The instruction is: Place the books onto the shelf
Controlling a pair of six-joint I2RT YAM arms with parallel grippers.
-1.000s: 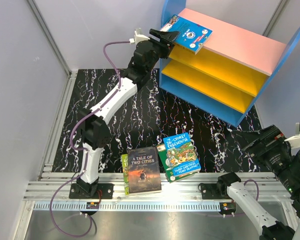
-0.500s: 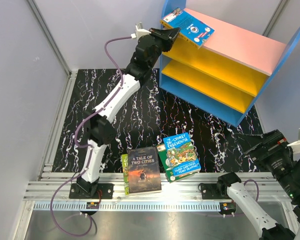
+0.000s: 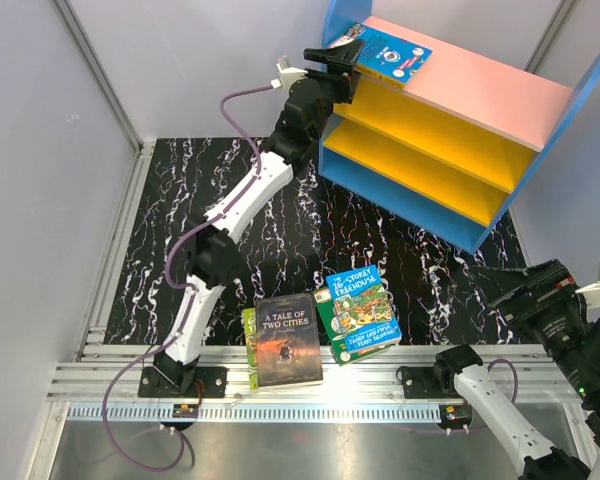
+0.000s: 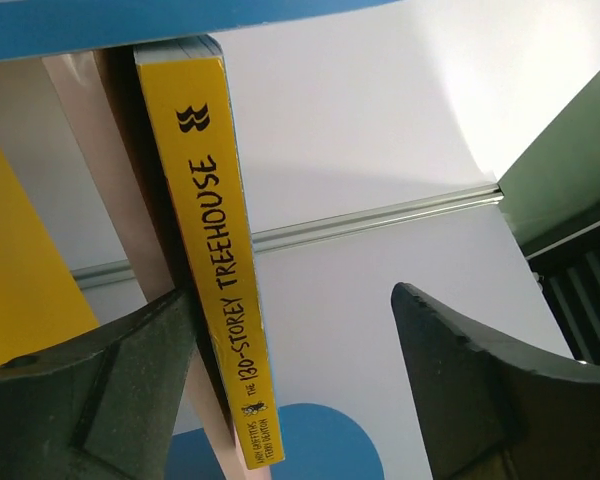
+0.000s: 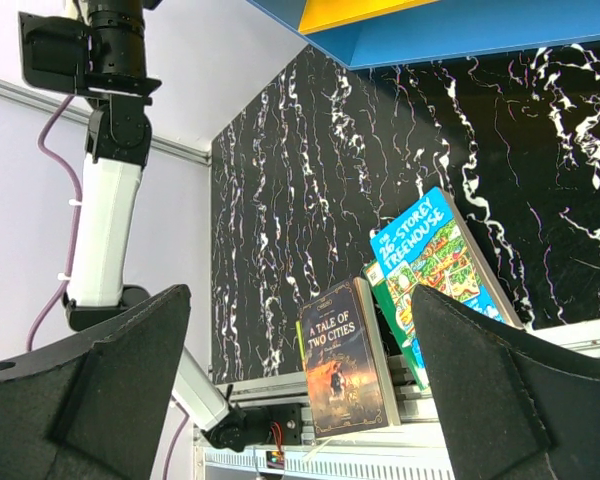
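While the left arm [image 3: 230, 205] stretches from its near-left base up to the shelf, we log the scene from largest to smallest.

Table [image 3: 420, 270]: one, black with white veining.

Shelf [image 3: 490, 90]: one, at the far right of the table. We count two blue side panels, one pink top board and two yellow boards below it.

Arms: two. The right arm [image 3: 555, 325] sits folded low at the near right corner.

Books: five.
- The blue book [image 3: 392, 55] lies flat on the pink top board at its left corner, one edge overhanging toward the left arm. In the left wrist view its yellow spine reads "The 130-Storey Treehouse".
- The other four lie on the table by the near edge, between the arm bases.
- "A Tale of Two Cities" [image 3: 286, 340] is dark and rests on top of a lime-green book [image 3: 249, 345], of which only the left strip shows.
- "26-Storey Treehouse" [image 3: 358, 315] lies just to the right of the dark one, tilted, on top of a green book.

Grippers: two.
- The left gripper [image 3: 345, 52] is released. Its jaws are spread far wider than the spine. One of its fingers [image 4: 110, 390] is just beside the spine, and we cannot tell whether it touches. The other stands well apart.
- The right gripper [image 5: 300, 300] has its jaws spread wide and grasps nothing.
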